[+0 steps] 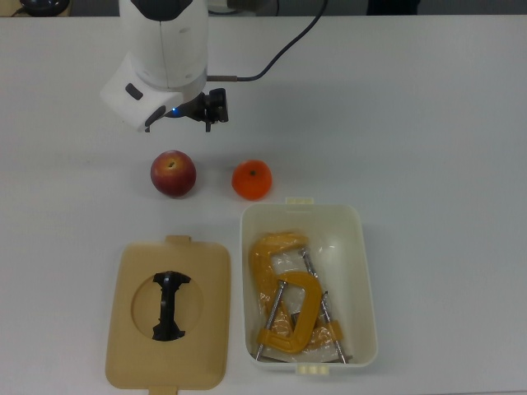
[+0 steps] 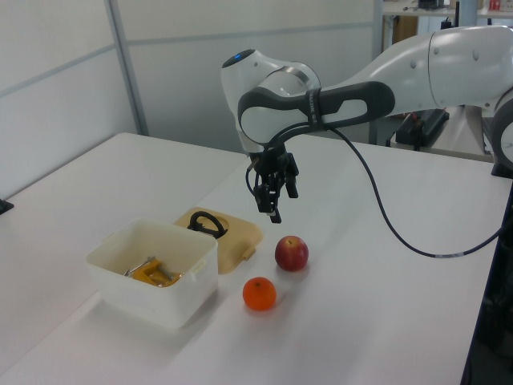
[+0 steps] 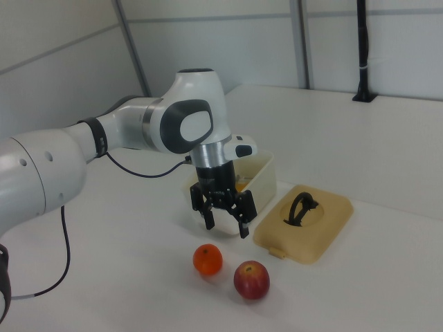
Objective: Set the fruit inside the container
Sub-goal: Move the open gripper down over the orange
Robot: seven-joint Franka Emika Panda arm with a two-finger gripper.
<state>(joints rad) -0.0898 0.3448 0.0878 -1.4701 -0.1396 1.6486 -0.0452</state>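
Spread apart and holding nothing, your fingers [image 3: 209,220] point down over bare table; the gripper [image 3: 225,225] hangs above the surface, clear of both fruits.

Reading the top view as a clock face with the centre of the table as the hub, nearest the bottom edge you have the flat tan lid [image 1: 136,329] at about 7 o'clock, its black handle [image 1: 169,305] facing up. Just beside it, at about 5 o'clock, sits the cream-white container [image 1: 359,271], upright and uncovered. An orange-yellow C-clamp [image 1: 284,300] lies inside it along with some crinkled clear wrapping; no fruit is in there.

Further up, near the hub, the orange mandarin [image 1: 251,179] rests on the table just outside the container's upper short end, close to its small tab but not touching. The dark red apple [image 1: 173,173] sits at about 9 o'clock from the mandarin, near it but apart, dimple up.

Beyond both, at about 11 o'clock, your gripper [image 1: 188,115] hangs under the white wrist, with a black cable [image 1: 284,53] trailing away toward 12 o'clock.
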